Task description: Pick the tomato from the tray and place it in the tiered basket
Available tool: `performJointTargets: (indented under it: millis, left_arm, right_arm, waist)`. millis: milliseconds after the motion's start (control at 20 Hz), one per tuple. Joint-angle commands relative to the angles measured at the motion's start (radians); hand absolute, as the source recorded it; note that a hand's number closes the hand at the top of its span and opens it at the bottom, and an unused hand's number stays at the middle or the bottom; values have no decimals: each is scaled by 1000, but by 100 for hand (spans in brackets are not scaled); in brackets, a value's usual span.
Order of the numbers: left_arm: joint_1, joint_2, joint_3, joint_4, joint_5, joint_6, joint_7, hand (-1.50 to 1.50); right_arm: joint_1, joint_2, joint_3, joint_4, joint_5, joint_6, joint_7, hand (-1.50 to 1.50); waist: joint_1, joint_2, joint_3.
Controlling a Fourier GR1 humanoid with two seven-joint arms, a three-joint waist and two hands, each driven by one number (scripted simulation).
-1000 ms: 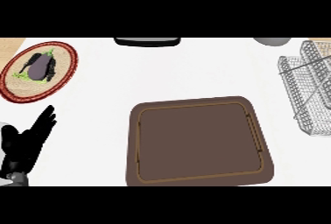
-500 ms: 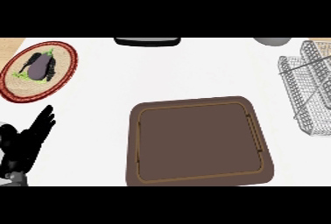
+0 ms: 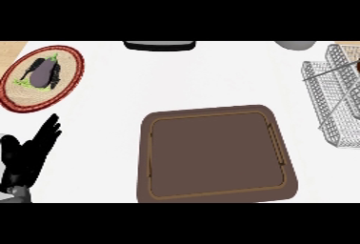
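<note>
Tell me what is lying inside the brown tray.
Nothing shows inside the brown tray: its dark floor is bare from rim to rim, with no tomato in it. Nothing covers it; the left hand rests open off to its side.

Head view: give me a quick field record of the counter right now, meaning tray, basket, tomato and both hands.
tray: brown tray, centre of counter, nothing on it
tomato: not visible on the tray; a reddish bit shows at the right edge by the basket, too little to tell
tiered basket: wire basket, right edge, partly cut off
plate: woven plate, upper left, holding an eggplant
left hand: left hand at lower left, open, fingers up, resting
right hand: not in view
</note>
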Motion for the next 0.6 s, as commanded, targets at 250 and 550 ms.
performJointTargets:
  millis: [250,550]
  left_arm:
    - [12,-8,-1,6,2,-2,11,0]
    - [19,13,20,16,12,-14,18,0]
  right_arm:
    - [-70,-7,-186,-8,-153,-132,42,-150]
    - [-138,-190,-335,36,-273,24,150,-150]
  waist:
    - [-3,3,-1]
    - [-24,-5,-2]
